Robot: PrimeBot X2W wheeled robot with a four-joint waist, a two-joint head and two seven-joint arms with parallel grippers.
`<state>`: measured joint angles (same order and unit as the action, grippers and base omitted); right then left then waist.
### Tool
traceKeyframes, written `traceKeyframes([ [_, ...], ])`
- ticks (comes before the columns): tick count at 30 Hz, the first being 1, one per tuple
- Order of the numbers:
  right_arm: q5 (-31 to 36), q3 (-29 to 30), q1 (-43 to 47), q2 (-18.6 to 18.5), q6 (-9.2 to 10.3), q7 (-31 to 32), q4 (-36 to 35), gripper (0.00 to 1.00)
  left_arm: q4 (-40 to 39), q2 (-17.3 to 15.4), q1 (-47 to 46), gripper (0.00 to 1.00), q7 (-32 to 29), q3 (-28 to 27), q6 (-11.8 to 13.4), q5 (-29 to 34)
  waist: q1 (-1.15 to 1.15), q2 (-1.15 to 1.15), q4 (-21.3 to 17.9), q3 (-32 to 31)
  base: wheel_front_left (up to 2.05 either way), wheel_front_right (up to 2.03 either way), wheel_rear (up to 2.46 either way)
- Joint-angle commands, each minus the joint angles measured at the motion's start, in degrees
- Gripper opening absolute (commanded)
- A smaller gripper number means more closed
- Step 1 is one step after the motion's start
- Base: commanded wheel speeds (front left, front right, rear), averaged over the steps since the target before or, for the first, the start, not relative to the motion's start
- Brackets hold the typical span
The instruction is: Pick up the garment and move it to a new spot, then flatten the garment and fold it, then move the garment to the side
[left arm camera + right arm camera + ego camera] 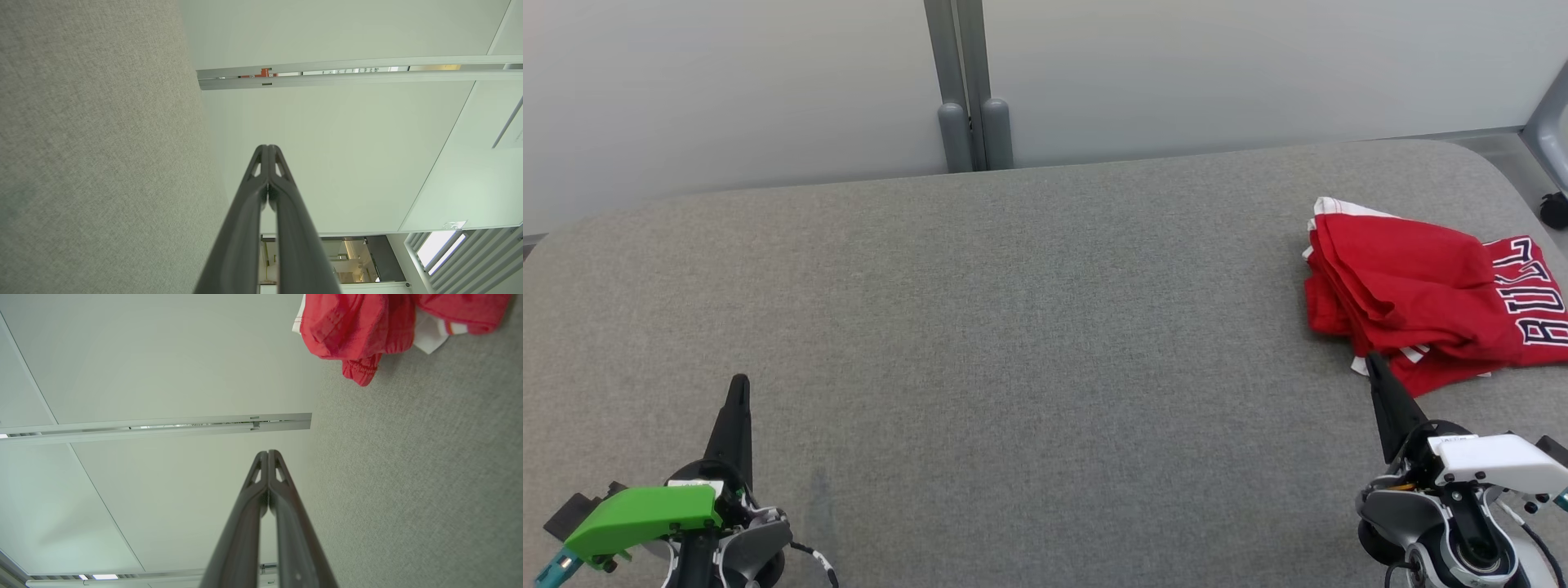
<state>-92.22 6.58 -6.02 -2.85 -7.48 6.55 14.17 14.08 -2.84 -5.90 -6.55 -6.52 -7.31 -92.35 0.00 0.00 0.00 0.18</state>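
Observation:
A red garment (1421, 294) with white trim and black-and-white lettering lies folded in a bundle at the right end of the grey fabric table (1013, 327); the right wrist view has the red garment (359, 322) at its top. My right gripper (1372, 362) stands at the lower right, shut and empty, its tip just short of the garment's near edge. Its fingertips (268, 452) meet with nothing between them. My left gripper (739, 382) is at the lower left, far from the garment, shut and empty, and it appears as the left gripper (268, 147) pressed together.
A grey double post (968, 90) rises behind the table's far edge against pale wall panels. The table's rounded right corner is just beyond the garment, with a small dark object (1554, 208) on the floor there.

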Motion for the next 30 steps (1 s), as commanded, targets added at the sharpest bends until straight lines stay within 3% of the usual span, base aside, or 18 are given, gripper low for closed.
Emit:
traceKeyframes([
  [1, -0.33, 0.13, -0.37, -0.01, -0.02, 0.19, -0.26, 0.0, 0.0, -0.03, -0.71, 0.0, -0.19, -0.16, -0.38, -0.11, 0.0, 0.0, 0.0, 0.0, 0.0, 0.0, 0.0],
  [30, -0.3, 0.14, -0.37, 0.0, -0.02, 0.22, -0.26, 0.0, 0.0, -0.04, -0.71, 0.0, -0.18, -0.15, -0.38, -0.08, 0.0, 0.0, 0.0, 0.0, 0.0, 0.0, 0.0],
])
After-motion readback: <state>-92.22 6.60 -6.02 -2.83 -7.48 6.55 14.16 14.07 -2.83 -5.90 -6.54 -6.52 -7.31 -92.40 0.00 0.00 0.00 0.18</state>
